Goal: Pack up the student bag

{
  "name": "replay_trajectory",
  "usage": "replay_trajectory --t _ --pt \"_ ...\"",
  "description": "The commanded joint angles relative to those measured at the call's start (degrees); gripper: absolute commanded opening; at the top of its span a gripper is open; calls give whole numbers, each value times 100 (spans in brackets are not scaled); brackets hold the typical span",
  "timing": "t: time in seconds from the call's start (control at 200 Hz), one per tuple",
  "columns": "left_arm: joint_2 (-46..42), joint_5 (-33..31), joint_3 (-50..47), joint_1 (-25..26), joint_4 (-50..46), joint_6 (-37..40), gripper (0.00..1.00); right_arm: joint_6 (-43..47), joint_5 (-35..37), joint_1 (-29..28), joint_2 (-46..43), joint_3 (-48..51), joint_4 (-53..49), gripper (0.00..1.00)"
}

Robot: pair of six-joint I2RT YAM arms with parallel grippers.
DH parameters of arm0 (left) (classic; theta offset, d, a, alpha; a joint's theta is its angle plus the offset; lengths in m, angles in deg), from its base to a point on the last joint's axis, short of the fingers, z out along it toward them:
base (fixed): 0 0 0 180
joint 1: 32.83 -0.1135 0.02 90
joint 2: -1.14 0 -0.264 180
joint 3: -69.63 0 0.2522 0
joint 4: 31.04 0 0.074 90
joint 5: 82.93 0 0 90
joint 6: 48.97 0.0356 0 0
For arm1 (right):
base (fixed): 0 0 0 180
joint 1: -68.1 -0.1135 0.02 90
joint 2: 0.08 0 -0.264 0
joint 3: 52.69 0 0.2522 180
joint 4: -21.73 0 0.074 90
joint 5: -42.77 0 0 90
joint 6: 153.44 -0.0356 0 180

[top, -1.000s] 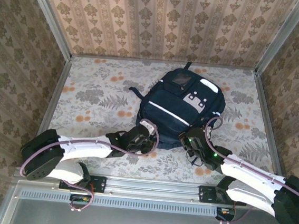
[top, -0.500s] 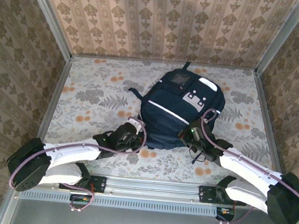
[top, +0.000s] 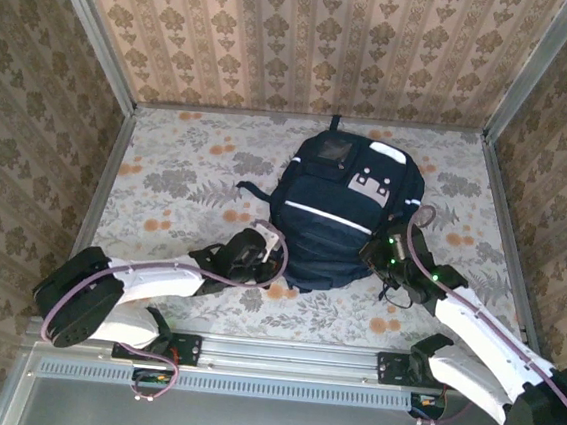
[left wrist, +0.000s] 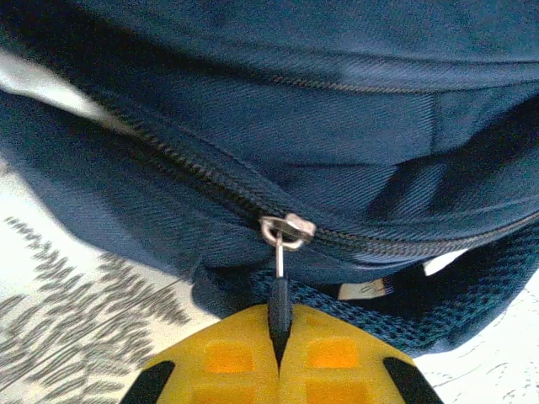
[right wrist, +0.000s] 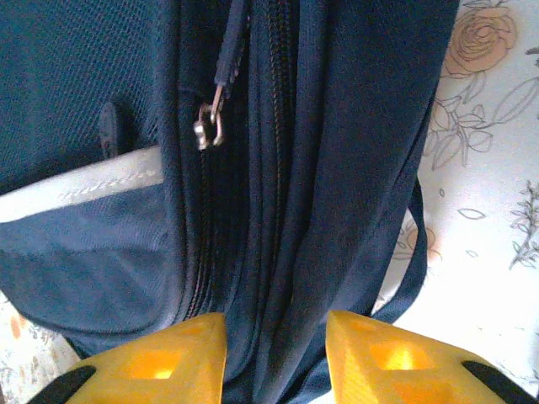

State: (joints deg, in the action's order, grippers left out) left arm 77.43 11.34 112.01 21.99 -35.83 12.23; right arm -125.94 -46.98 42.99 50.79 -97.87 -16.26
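From above, the student bag [top: 338, 218] lies flat on the flower-patterned counter [top: 186, 183], a little right of the middle and towards the back wall, its top end pointing away from the arms. The left end effector [top: 265, 243] sits at the bag's near left corner. The right end effector [top: 380, 252] is up against its near right side.

At the left wrist, the left end effector [left wrist: 280, 353] has its yellow fingers pressed together on the dark zipper pull [left wrist: 279, 307] (just the tab, nothing else). The tab hangs from a metal zipper slider [left wrist: 287, 229] on the navy student bag [left wrist: 337, 151].

At the right wrist, the right end effector [right wrist: 275, 353] has its fingers spread, with a thick fold of the student bag [right wrist: 354, 126] showing in the gap, but it is not clamped on the fabric. Another slider [right wrist: 210, 126] hangs free above a white reflective stripe [right wrist: 84, 198], and a dark strap [right wrist: 413, 269] trails onto the counter [right wrist: 488, 168].
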Motion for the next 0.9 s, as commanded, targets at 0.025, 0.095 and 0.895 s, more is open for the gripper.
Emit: replay_trajectory --t 0.025,0.095,0.895 --pt "237 237 381 414 30 129 0 -763 179 -143 -476 -200 -871 38" --pt "348 274 486 589 60 137 0 -1169 118 -392 -640 -160 -880 38" --pt "1003 566 1304 1329 284 332 0 -3484 846 -2058 568 230 635 46"
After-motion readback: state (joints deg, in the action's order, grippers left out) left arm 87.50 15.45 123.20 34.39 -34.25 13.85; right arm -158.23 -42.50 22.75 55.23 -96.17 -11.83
